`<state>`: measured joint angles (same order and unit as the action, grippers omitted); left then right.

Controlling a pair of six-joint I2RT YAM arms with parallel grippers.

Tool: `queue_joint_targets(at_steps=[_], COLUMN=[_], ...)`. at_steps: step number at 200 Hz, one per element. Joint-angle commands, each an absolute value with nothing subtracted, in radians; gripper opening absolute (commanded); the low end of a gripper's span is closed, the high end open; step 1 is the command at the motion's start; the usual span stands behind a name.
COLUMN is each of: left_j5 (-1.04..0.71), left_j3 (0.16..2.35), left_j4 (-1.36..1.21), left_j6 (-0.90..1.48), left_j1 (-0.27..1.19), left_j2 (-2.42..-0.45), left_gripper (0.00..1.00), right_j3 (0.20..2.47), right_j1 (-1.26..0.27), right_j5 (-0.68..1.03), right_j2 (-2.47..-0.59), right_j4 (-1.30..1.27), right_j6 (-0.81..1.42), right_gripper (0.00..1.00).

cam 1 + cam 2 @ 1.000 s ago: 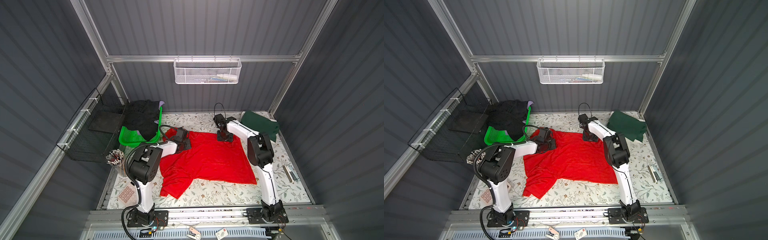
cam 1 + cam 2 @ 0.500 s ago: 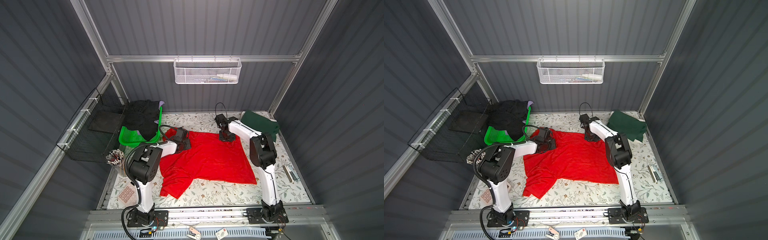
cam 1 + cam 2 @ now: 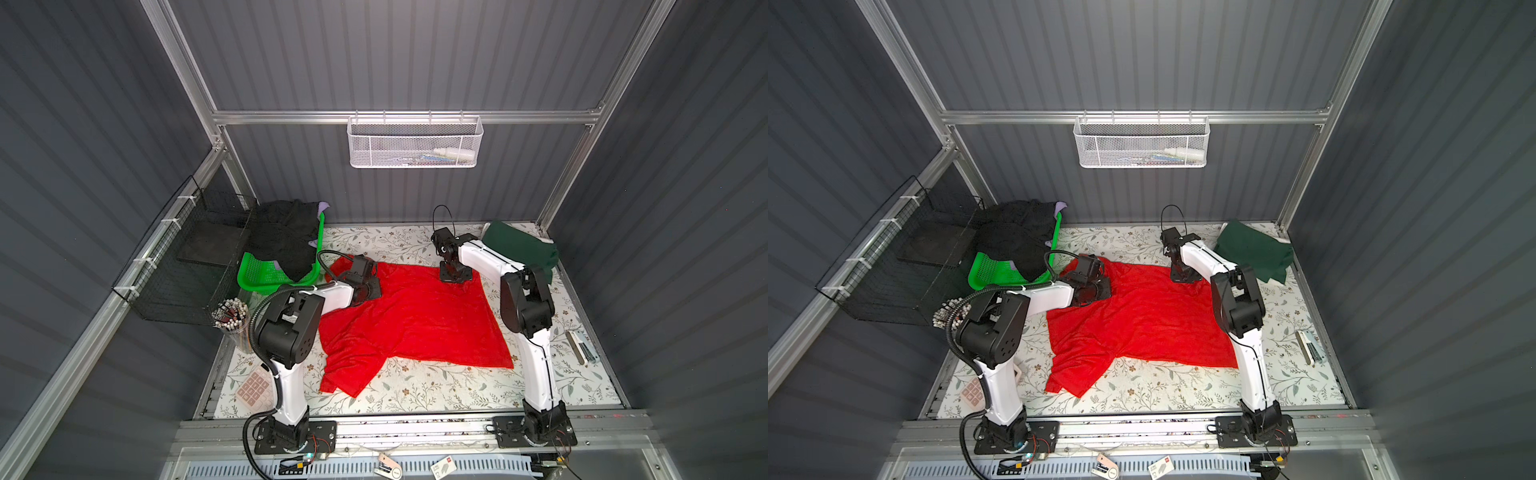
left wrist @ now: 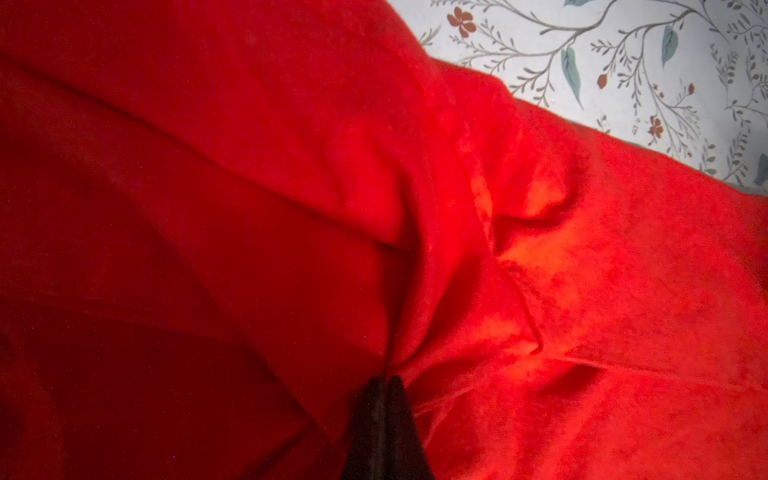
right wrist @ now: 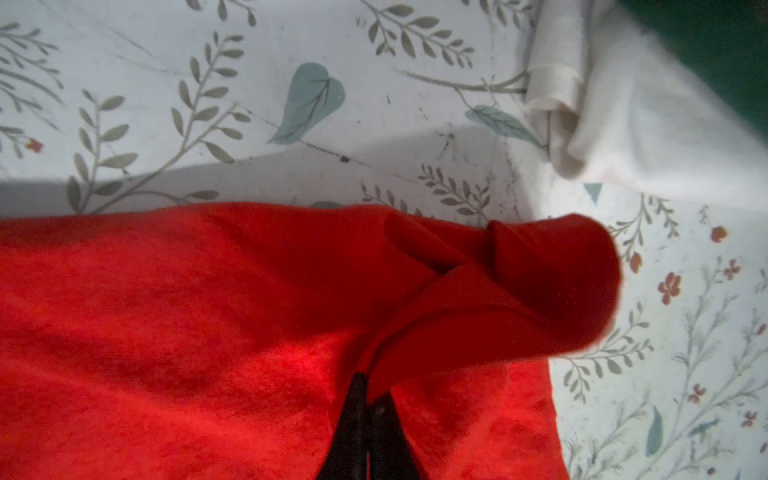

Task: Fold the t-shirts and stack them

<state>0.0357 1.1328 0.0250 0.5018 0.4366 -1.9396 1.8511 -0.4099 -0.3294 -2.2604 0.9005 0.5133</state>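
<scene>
Now both arms' jaws clamp the red t-shirt (image 3: 415,324) along its far edge (open table (image 3: 395,241) beyond).

The red t-shirt (image 3: 415,324) is bright, the far-right t-shirt (image 3: 519,249) dark green, the far-left t-shirt (image 3: 286,241) black over a bright green basket (image 3: 266,276), and the table cover (image 3: 436,395) white with a leaf-and-flower print.

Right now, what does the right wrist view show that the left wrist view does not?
Only the right wrist view: a white cloth beside a dark green t-shirt, and the right gripper shut on a curled corner of the red t-shirt. Only the left wrist view: the left gripper shut on a seamed fold. Both: red cloth on the floral table cover.
</scene>
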Motion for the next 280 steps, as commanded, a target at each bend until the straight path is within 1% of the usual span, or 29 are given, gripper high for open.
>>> queue_joint_targets(at_steps=[1, 60, 79, 90, 114, 143, 166, 184, 213, 230, 280], left_j5=[0.056, 0.087, 0.098, 0.103, 0.112, 0.127, 0.127, 0.126, 0.114, 0.109, 0.100], left_j3=[1.158, 1.348, 1.402, 1.468, 1.548, 1.665, 1.725, 1.765, 1.762, 1.732, 1.623], left_j4=[0.122, 0.188, 0.199, 0.207, 0.215, 0.265, 0.281, 0.297, 0.302, 0.292, 0.267], left_j6=[0.495, 0.477, 0.473, 0.469, 0.448, 0.425, 0.420, 0.413, 0.411, 0.421, 0.428], left_j1=[0.422, 0.386, 0.366, 0.355, 0.350, 0.350, 0.350, 0.349, 0.351, 0.353, 0.353], left_j2=[-1.949, -2.000, -2.026, -2.037, -2.063, -2.112, -2.138, -2.153, -2.143, -2.125, -2.060], left_gripper=[0.00, 0.00, 0.00, 0.00, 0.00, 0.00, 0.00, 0.00, 0.00, 0.00, 0.00], right_j3=[1.838, 1.869, 1.887, 1.901, 1.905, 1.920, 1.956, 1.997, 2.093, 2.036, 1.645], right_j1=[-0.394, -0.305, -0.269, -0.248, -0.222, -0.197, -0.181, -0.181, -0.179, -0.179, -0.162], right_j5=[-0.342, -0.335, -0.277, -0.244, -0.245, -0.230, -0.180, -0.177, -0.151, -0.136, -0.132], right_j2=[-2.241, -2.180, -2.174, -2.172, -2.172, -2.208, -2.246, -2.286, -2.350, -2.322, -2.105], right_j4=[0.887, 0.785, 0.721, 0.691, 0.591, 0.498, 0.449, 0.401, 0.443, 0.409, 0.131], right_j6=[0.499, 0.451, 0.440, 0.443, 0.427, 0.418, 0.418, 0.378, 0.350, 0.353, 0.385], right_gripper=[0.00, 0.00, 0.00, 0.00, 0.00, 0.00, 0.00, 0.00, 0.00, 0.00, 0.00])
